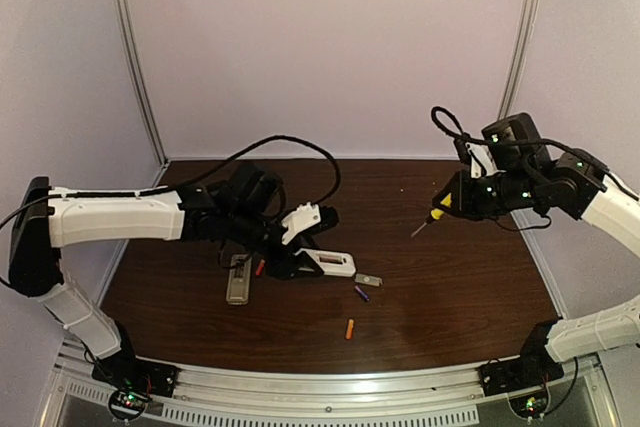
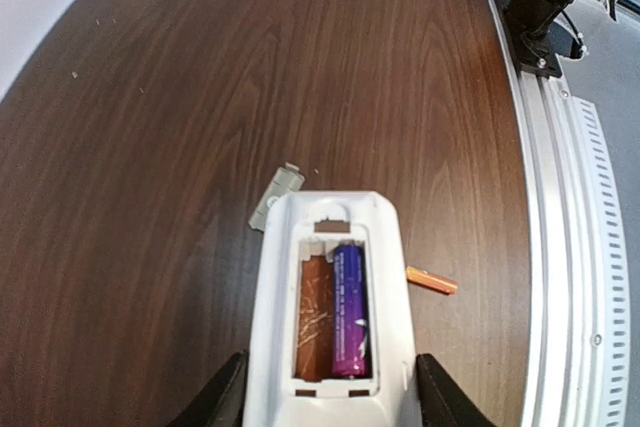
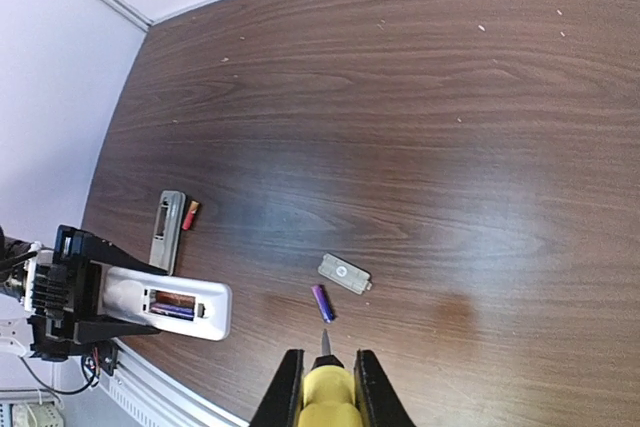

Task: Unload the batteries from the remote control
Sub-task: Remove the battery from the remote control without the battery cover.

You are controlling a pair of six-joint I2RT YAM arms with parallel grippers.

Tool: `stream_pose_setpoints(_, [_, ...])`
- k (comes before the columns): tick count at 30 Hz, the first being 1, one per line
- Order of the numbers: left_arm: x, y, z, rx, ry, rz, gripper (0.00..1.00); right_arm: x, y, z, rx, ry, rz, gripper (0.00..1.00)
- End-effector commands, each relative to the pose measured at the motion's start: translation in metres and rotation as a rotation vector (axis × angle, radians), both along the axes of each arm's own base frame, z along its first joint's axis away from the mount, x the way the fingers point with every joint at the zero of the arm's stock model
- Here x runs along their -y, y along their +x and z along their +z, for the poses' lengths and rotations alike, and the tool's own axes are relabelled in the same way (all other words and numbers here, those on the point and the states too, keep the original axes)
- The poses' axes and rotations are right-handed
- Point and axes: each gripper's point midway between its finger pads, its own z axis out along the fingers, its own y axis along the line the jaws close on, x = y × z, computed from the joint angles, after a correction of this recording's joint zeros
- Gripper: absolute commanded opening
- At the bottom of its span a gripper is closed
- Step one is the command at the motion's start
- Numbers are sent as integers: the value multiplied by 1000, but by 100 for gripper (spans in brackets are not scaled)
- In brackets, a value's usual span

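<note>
My left tool [image 2: 330, 402] is gripping the white remote [image 2: 330, 232], jaws half-spread around it. One purple battery [image 2: 348, 312] is lying in its open bay. My right tool [image 3: 327, 379] is clamping the screwdriver [image 3: 324, 342] tight. Next, I judge, I'm prying that battery out.

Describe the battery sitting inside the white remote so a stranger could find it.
Find the left gripper, clamped on the white remote. In its open compartment lies a purple battery; its purple twin lies loose on the table near the grey cover plate.

left claw [image 2: 328, 399] gripping — right claw [image 3: 327, 387] raised, clenched.
</note>
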Motion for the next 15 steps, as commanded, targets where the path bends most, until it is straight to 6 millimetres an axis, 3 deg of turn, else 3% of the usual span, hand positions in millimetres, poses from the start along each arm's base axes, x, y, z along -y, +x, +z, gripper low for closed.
stream_pose_setpoints(1, [4, 16, 41, 294, -115, -82, 0, -21, -2, 39, 147, 30, 196, 0])
stream_pose_setpoints(7, [3, 26, 60, 540, -139, -143, 0, -55, -13, 67, 276, 90, 446, 0])
stream_pose_setpoints(15, [5, 46, 81, 777, -127, -149, 0, -89, -23, 90, 389, 149, 686, 0])
